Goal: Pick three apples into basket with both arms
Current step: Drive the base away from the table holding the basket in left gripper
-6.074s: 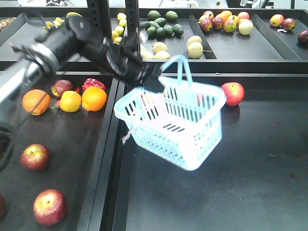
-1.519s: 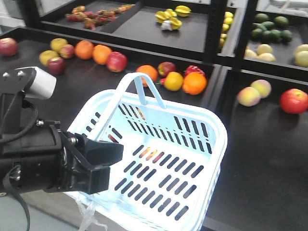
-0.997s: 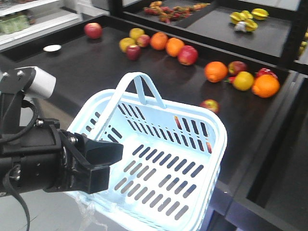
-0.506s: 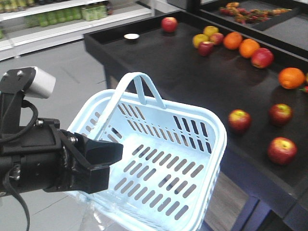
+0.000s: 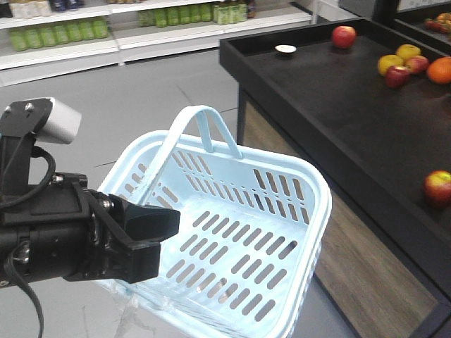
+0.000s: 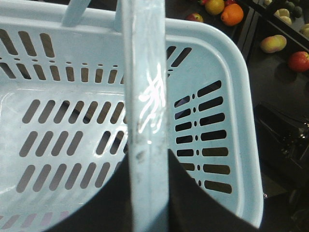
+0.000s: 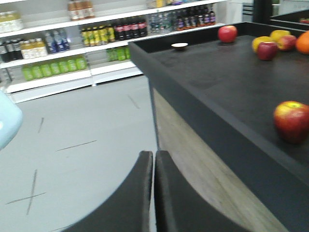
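Observation:
The pale blue basket [image 5: 282, 176] hangs in the air over the grey floor, with nothing in it. My left gripper [image 5: 151, 236] is shut on a pale blue bar of the basket [image 6: 145, 96]; in the left wrist view the black jaws press on both sides of it [image 6: 147, 164]. Red apples lie on the black table to the right, one near [image 5: 437, 187] and one far [image 5: 344, 35]. The right wrist view shows the same near apple [image 7: 291, 121] and far apple [image 7: 227, 34]. My right gripper [image 7: 154, 157] is shut on nothing, beside the table's corner.
The black table [image 5: 296, 91] has a raised rim and wooden side panel. On it are a small white dish [image 5: 285, 48], an orange [image 5: 440, 69] and yellow-red fruit [image 5: 392, 65]. Shelves of bottles [image 5: 70, 28] line the far wall.
The whole view has swung left: the fruit table slid to the right edge, and grey shop floor and bottle shelves came into view. The basket stays in my left gripper, unchanged.

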